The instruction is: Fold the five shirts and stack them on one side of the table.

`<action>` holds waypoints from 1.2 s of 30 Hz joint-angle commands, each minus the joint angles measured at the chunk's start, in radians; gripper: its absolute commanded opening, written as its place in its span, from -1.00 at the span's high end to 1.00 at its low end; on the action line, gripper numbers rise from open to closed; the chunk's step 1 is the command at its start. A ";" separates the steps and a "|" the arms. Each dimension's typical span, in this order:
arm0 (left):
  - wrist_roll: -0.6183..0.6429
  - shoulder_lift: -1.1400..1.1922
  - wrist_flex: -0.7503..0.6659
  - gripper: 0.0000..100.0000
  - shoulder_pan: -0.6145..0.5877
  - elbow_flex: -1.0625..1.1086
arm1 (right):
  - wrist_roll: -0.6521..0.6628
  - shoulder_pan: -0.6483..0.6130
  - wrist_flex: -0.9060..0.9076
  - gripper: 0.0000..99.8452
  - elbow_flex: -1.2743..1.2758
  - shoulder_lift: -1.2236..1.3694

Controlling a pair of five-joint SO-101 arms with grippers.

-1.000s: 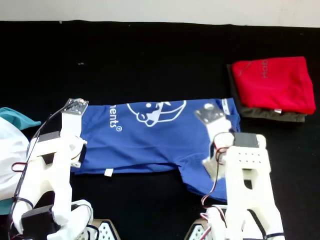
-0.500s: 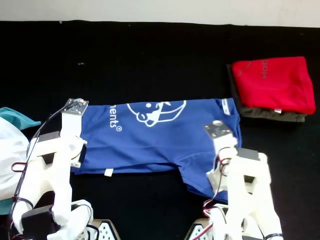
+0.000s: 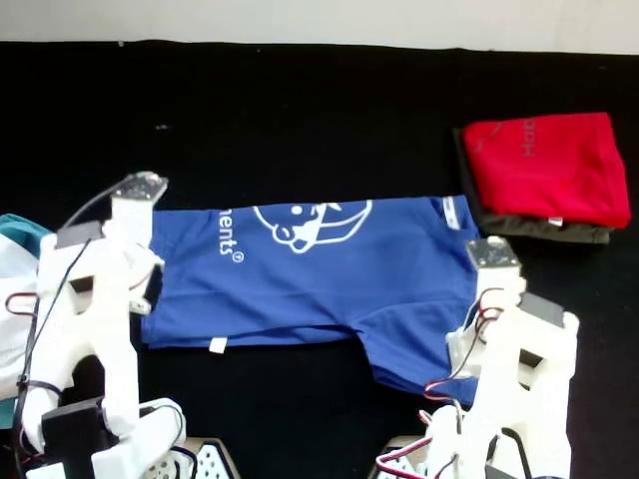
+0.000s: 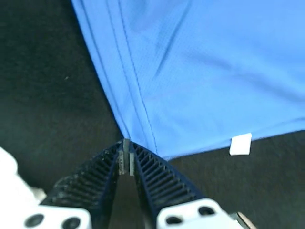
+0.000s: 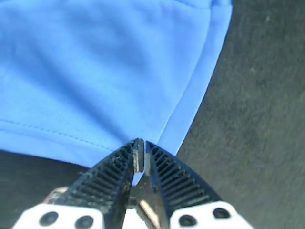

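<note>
A blue shirt (image 3: 319,269) with a white print lies spread across the middle of the black table (image 3: 300,110). My left arm (image 3: 100,289) stands over its left edge and my right arm (image 3: 509,339) over its right edge. In the left wrist view my left gripper (image 4: 126,160) is shut, its tips just over the corner of the blue shirt (image 4: 200,71), near a small white tag (image 4: 240,144). In the right wrist view my right gripper (image 5: 141,160) is shut on the side edge of the blue shirt (image 5: 95,71), with bare table beside it.
A folded red shirt (image 3: 544,165) lies on a folded dark shirt (image 3: 539,230) at the back right. White and teal cloth (image 3: 15,289) is heaped at the left edge. Black table stretches behind the blue shirt.
My right arm has moved from over the shirt's body out to its right edge. My left arm has shifted slightly left and back. The blue shirt lies as before.
</note>
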 commanded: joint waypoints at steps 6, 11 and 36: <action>0.006 -0.012 0.026 0.98 0.001 -0.053 | -0.081 -0.117 0.035 0.75 -0.010 -0.005; 0.006 -0.012 0.026 0.98 -0.002 -0.053 | -0.078 -0.119 0.013 0.75 -0.005 0.005; 0.006 -0.012 0.026 0.98 0.001 -0.054 | -0.028 -0.120 -0.028 0.77 0.077 0.007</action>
